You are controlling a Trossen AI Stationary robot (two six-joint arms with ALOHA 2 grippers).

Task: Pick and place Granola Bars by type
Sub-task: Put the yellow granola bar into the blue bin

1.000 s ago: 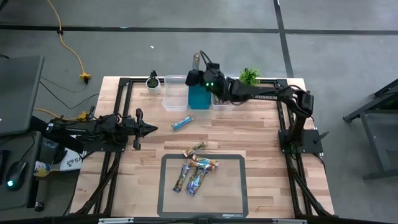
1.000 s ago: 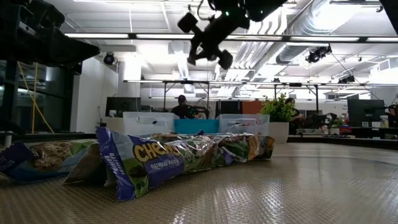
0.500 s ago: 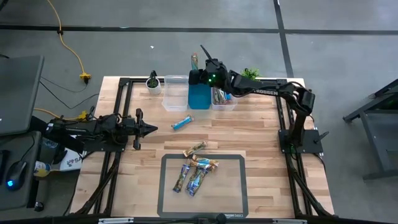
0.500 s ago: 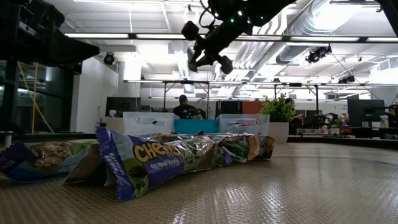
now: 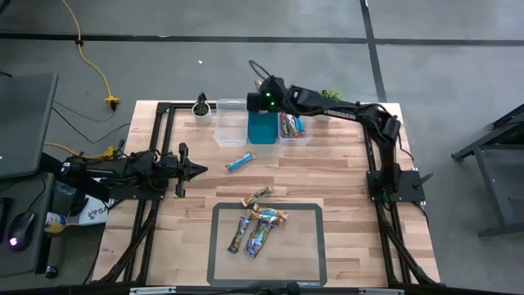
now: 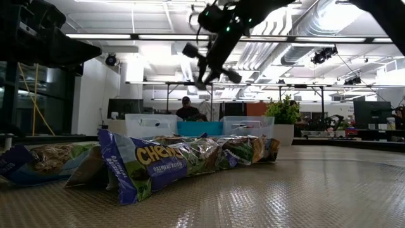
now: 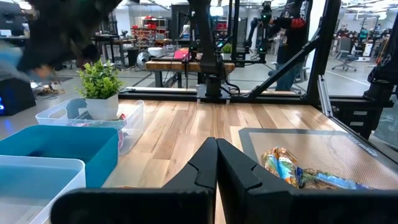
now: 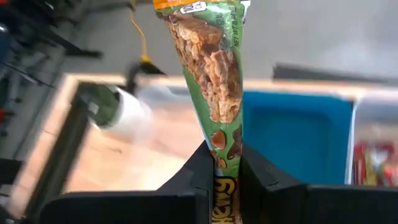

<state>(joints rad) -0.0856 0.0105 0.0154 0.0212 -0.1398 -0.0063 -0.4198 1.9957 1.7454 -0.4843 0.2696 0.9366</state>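
Note:
My right gripper (image 5: 260, 98) hangs high over the far bins, shut on a green granola bar (image 8: 214, 68). Under it stand a clear bin (image 5: 230, 123), a blue bin (image 5: 263, 129) and a clear bin (image 5: 293, 131) holding red bars. One blue bar (image 5: 240, 161) lies flat on the wood. Several more bars (image 5: 258, 223) lie piled near the middle of the dark mat (image 5: 304, 260). My left gripper (image 5: 201, 170) waits shut at the table's left side, level and touching nothing. My right gripper pinches the green bar near one end (image 8: 222, 163) between its two fingers (image 8: 193, 174). Most of the wrapper sticks out past the fingertips, in line with them. The fingers slant downward, and the bar is lifted clear above the blue bin (image 8: 292, 130).
A small potted plant (image 5: 201, 108) stands at the far left beside the clear bin, and another plant (image 5: 329, 98) behind the right bin. Bare wood lies between the bins and the mat. People show in the room beyond the table in the low view.
My right gripper has tipped from nearly level to slanting downward above the far bins, sinking a little. It stays shut on the green bar, which has swung with it from pointing up and away to pointing down at the bins.

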